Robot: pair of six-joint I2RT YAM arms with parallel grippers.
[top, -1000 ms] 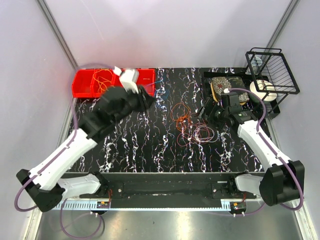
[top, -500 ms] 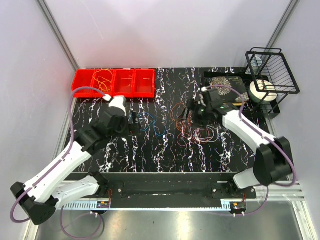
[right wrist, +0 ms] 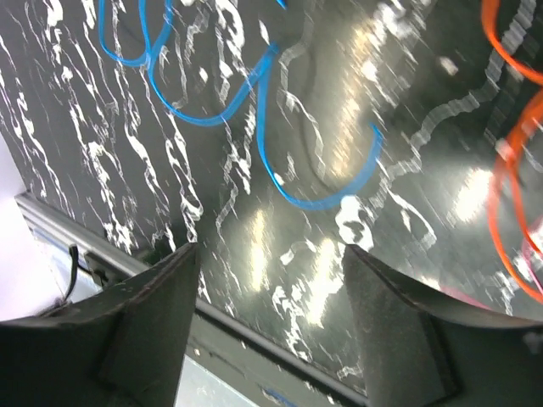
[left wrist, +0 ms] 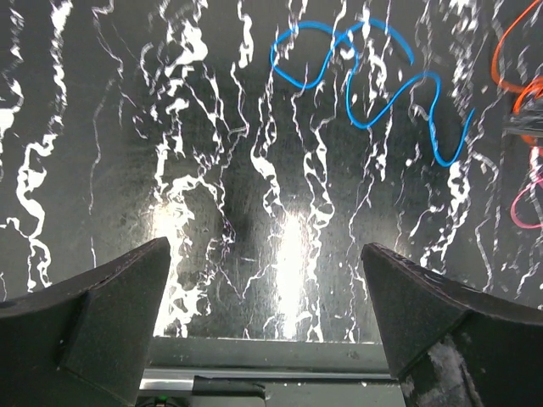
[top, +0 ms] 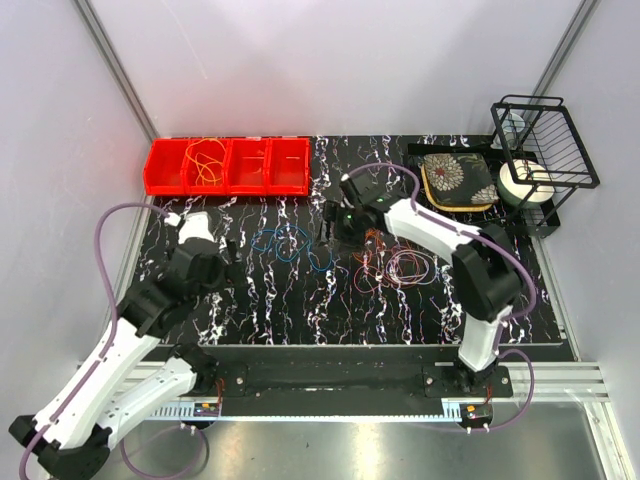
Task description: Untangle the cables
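**A:** Pulled back toward its base, the left gripper (left wrist: 265, 254) gapes empty; the blue cable (left wrist: 371, 125) lies loose ahead of its fingertips.

**B:** The right gripper (right wrist: 270, 253) has come across, jaws apart over it. I'd pinch one strand low and draw it away from the orange and red tangle (top: 390, 265) beyond.

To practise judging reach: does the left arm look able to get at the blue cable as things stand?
Likely yes: the left gripper is open and empty, and the blue cable lies loose on the table just ahead, with nothing between them.

orange cable (left wrist: 524, 91): cut by right edge | pink cable (left wrist: 515, 208): likewise
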